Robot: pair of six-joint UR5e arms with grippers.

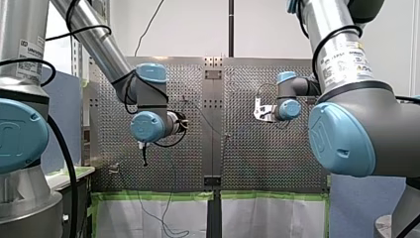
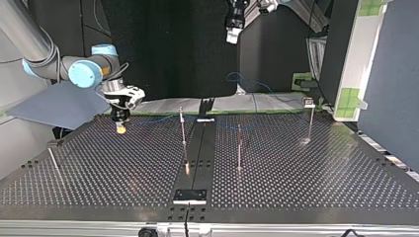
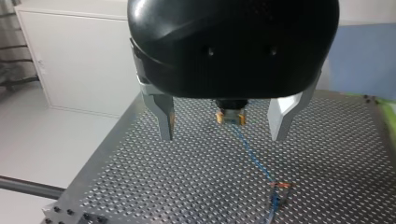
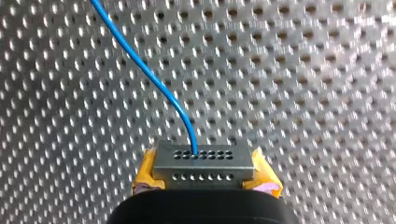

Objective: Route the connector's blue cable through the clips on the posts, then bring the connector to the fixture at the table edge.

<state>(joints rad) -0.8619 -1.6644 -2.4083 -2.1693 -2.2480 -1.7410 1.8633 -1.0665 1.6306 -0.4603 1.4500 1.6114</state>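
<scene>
Table: perforated metal plate (image 2: 306, 173) with a dark strip down its middle; in the top view we look across it toward both arms.

Arms: our right arm (image 2: 84, 73) comes in at the top view's left and bends down to the table's far edge. Our left arm (image 1: 96, 39) is raised well above the plate.

Posts: three thin upright posts, one (image 2: 183, 129) just beside the dark strip, a second (image 2: 239, 148) on its other side, and a third (image 2: 311, 123) nearer the top view's right. A fourth thin rod (image 2: 53, 160) leans at the top view's left.

Left gripper: our left gripper (image 3: 223, 137) hangs high over the table with its metal fingers (image 3: 166, 119) spread wide and nothing between them.

Right gripper: our right gripper (image 2: 120, 129) points down just above the plate near the far edge. Its yellow pads (image 4: 148, 173) are clamped on the two ends of the connector.

Connector: small grey block (image 4: 203, 161) with two rows of holes, held level between the pads over the perforated surface. From our left wrist it shows far ahead, between our spread fingers.

Cable: thin blue cable (image 4: 140, 60) leaves one hole in the connector's upper row and curves away over the plate. In the left wrist view it runs on to a small clip (image 3: 280, 185).
</scene>
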